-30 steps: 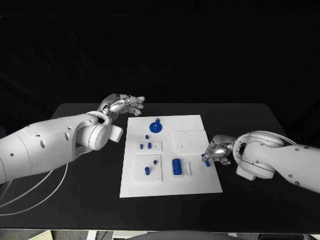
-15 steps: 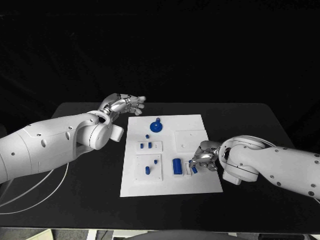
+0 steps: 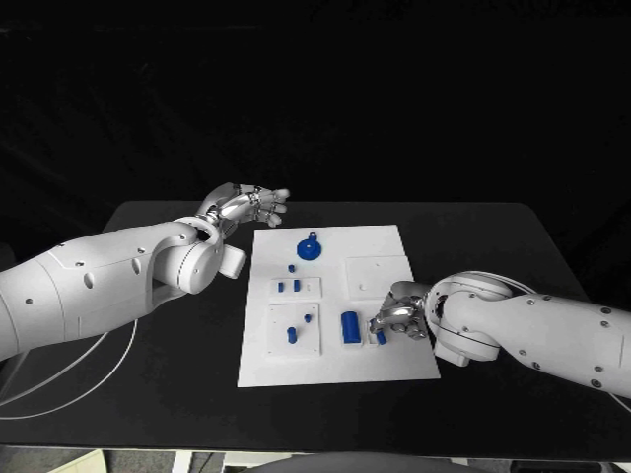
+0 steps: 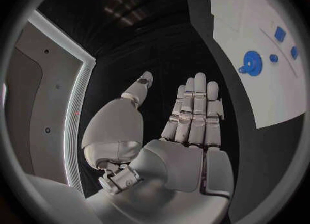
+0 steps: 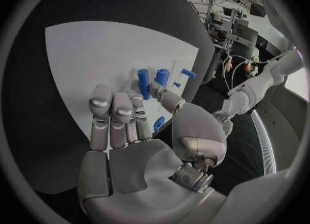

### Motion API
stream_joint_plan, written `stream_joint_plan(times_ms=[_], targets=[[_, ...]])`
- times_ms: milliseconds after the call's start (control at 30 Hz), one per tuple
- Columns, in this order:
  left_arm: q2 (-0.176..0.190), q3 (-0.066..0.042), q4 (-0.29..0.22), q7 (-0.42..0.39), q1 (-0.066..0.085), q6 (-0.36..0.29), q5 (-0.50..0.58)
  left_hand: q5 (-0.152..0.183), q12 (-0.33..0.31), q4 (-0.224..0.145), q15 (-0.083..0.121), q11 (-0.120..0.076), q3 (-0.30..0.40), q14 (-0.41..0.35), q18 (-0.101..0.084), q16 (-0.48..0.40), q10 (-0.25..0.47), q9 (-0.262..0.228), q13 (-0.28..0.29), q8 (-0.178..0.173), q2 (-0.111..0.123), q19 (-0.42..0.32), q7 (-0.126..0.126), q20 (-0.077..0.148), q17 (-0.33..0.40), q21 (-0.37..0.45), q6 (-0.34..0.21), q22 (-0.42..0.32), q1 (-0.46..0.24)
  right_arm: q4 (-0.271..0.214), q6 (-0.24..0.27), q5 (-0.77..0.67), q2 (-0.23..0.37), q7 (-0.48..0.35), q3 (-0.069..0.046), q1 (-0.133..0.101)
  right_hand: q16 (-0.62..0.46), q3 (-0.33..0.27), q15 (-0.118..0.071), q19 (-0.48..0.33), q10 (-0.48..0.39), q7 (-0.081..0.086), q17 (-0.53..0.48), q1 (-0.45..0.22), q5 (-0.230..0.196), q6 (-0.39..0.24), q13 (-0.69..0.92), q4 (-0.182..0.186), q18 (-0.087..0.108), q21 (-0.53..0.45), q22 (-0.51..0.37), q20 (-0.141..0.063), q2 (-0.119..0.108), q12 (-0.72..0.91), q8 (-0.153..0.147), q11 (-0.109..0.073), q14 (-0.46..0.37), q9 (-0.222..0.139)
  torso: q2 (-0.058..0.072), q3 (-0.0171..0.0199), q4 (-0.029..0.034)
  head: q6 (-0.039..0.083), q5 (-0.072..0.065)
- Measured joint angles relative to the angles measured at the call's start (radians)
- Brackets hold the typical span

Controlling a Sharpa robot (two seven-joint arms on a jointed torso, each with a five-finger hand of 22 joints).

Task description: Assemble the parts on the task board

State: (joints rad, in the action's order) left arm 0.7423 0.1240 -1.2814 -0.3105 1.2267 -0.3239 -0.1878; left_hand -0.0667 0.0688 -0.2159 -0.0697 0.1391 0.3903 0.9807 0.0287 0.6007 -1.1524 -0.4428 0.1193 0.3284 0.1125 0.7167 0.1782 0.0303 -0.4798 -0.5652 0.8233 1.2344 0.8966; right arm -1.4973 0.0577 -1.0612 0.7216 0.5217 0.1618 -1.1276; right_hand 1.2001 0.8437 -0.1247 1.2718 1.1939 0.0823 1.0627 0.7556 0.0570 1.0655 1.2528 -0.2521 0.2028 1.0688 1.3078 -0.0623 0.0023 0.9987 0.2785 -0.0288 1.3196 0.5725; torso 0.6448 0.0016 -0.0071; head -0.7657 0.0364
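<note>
On black table (image 3: 160,394), mid-surface: white task board (image 3: 401,360), long side running away from the robot.

Left arm (image 3: 74,291) in from the left, lying along the board's left edge. Right arm (image 3: 543,330) in from the right, elbow bulk over the table right of the board.

Left hand (image 3: 247,206) off the board, above bare table at its far left corner. Fingers (image 4: 194,105) straight and side by side, thumb apart, palm bare. Nothing held, nothing touched.

Right hand (image 3: 395,315) over the board's right half, fingers curled downward. Small blue part (image 3: 382,336) just beside the fingertips; wrist view shows a blue piece (image 5: 159,124) tucked between thumb and fingers. Grip versus mere touch: cannot tell.

Parts on board, far to near: round blue disc part (image 3: 308,248) near the far edge; pair of short pegs (image 3: 287,287) in a raised block, left of centre; blue cylinder (image 3: 350,327) lying just left of the right hand; small pegs (image 3: 293,334) in the near left block.

Plain square recess (image 3: 374,274) on the board's right half, beyond the right hand.
</note>
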Motion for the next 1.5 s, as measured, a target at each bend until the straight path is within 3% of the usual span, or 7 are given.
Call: stream_joint_plan(times_ms=[800,1200,1500], targets=[[0.0,0.0,0.001,0.005,0.0,0.003,0.0,0.0,0.0,0.0,0.0,0.0,0.0,0.0,0.0,0.0,0.0,0.001,0.0,0.0,-0.004,0.0,0.0,0.0,-0.001,0.004,0.0,0.001,-0.004,0.047,0.0,-0.014,-0.034,0.004,0.005,0.012,0.0,-0.017,0.0,0.0,0.0,0.0,0.001,-0.025,-0.003,0.0,0.001,0.012,0.0,0.0,0.0,0.0,-0.006,-0.002,0.0,0.0,0.0,0.003,0.0,-0.0009,0.0005,-0.006,0.007],[0.0,0.0,0.001,0.007,0.0,0.004,-0.001,0.0,0.0,0.0,0.0,0.0,0.0,0.0,0.0,0.0,0.0,0.001,0.0,0.0,-0.004,0.0,0.0,0.0,-0.002,0.004,0.0,0.001,-0.004,0.047,0.004,-0.015,-0.037,0.005,0.006,0.013,0.004,-0.112,0.0,0.0,0.0,0.002,0.003,-0.113,-0.003,0.002,0.005,0.029,0.0,0.004,0.0,0.0,-0.06,-0.002,0.003,0.0,0.0,0.001,0.0,-0.0011,0.0004,-0.006,0.013],[0.0,0.0,0.001,0.009,0.0,0.004,-0.001,0.0,0.0,0.0,0.0,0.0,0.0,0.0,0.0,-0.004,0.0,0.002,-0.001,0.0,-0.003,0.0,0.0,0.0,-0.002,0.004,0.0,0.001,-0.003,0.045,0.009,-0.015,-0.035,0.004,0.006,0.013,0.004,-0.195,-0.002,-0.009,0.0,0.002,0.004,-0.152,-0.003,0.002,0.008,0.005,0.0,0.004,0.0,-0.006,-0.088,-0.002,0.0,0.0,-0.002,0.005,0.0,-0.001,0.0002,-0.007,0.016]])
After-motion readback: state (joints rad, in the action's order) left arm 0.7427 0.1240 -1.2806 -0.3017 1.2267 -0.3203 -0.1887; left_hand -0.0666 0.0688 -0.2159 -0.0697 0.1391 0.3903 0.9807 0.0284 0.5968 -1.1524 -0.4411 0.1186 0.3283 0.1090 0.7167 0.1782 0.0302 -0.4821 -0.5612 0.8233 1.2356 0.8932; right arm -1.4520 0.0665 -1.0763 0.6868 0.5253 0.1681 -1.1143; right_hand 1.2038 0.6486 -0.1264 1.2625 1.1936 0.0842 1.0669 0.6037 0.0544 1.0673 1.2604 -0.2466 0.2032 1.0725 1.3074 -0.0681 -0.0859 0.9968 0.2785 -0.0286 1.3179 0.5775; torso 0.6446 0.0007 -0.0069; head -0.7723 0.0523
